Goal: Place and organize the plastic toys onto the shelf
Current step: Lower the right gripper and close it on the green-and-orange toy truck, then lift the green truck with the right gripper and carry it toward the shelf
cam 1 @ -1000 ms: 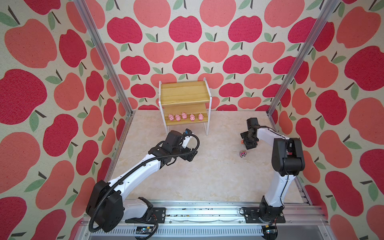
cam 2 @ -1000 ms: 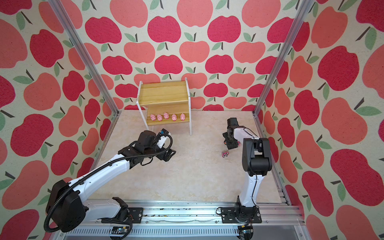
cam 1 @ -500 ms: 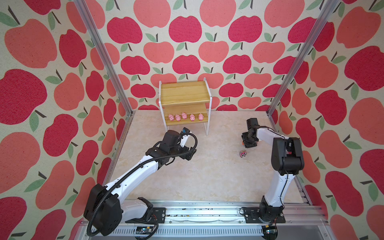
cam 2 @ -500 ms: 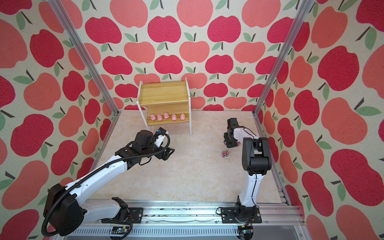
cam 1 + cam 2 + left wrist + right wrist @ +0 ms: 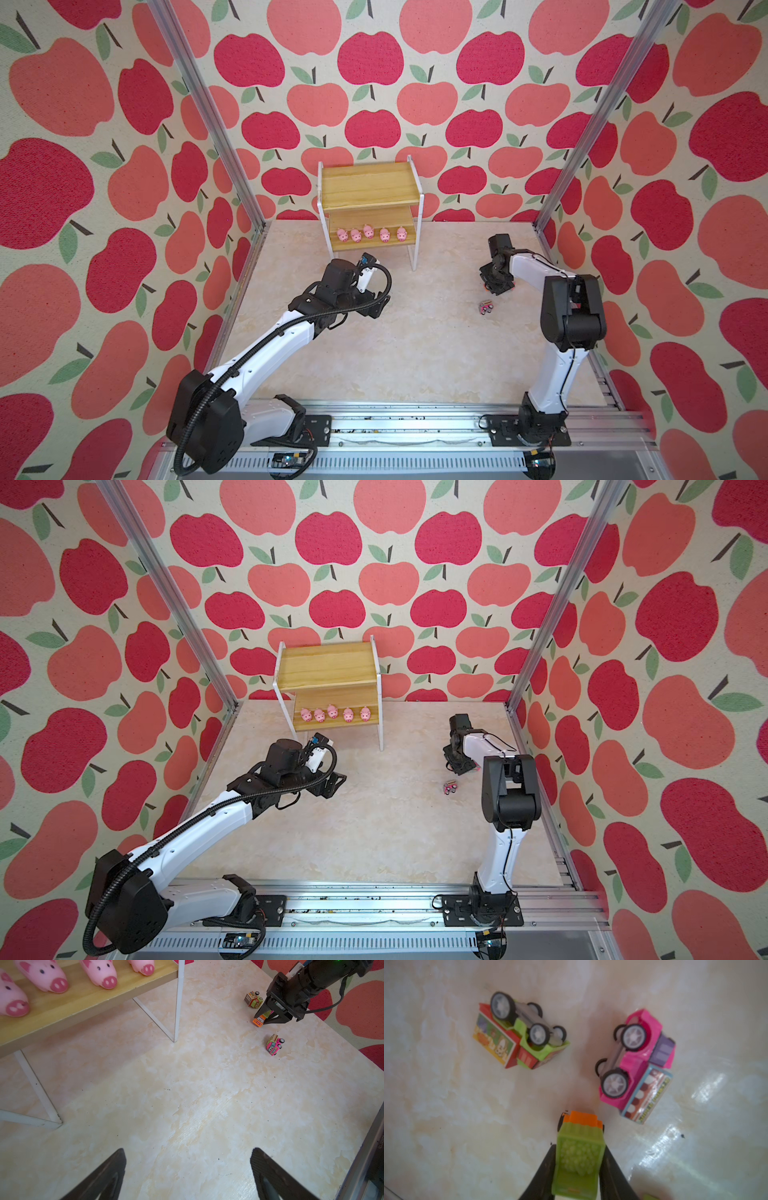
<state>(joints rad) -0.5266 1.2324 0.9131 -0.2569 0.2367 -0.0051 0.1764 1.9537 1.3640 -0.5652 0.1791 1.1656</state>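
Note:
My right gripper (image 5: 579, 1169) is closing on an orange truck with a yellow-green bed (image 5: 579, 1153), low over the floor at the right (image 5: 496, 286). A green truck (image 5: 521, 1036) lies wheels-up beside it, and a pink truck (image 5: 635, 1068) lies on its side, seen in both top views (image 5: 485, 308) (image 5: 449, 788). The shelf (image 5: 370, 185) stands at the back, with several pink pigs (image 5: 370, 233) in a row on its lower board. My left gripper (image 5: 188, 1151) hangs open and empty over bare floor in front of the shelf (image 5: 332, 785).
Apple-patterned walls and slanted metal posts (image 5: 582, 124) close in the floor on three sides. Only bare floor lies between the left gripper and the trucks. The rail with both arm bases (image 5: 374, 432) runs along the front edge.
The right gripper's jaws are closing on the orange truck. The left arm has drifted slightly to the left, still open.

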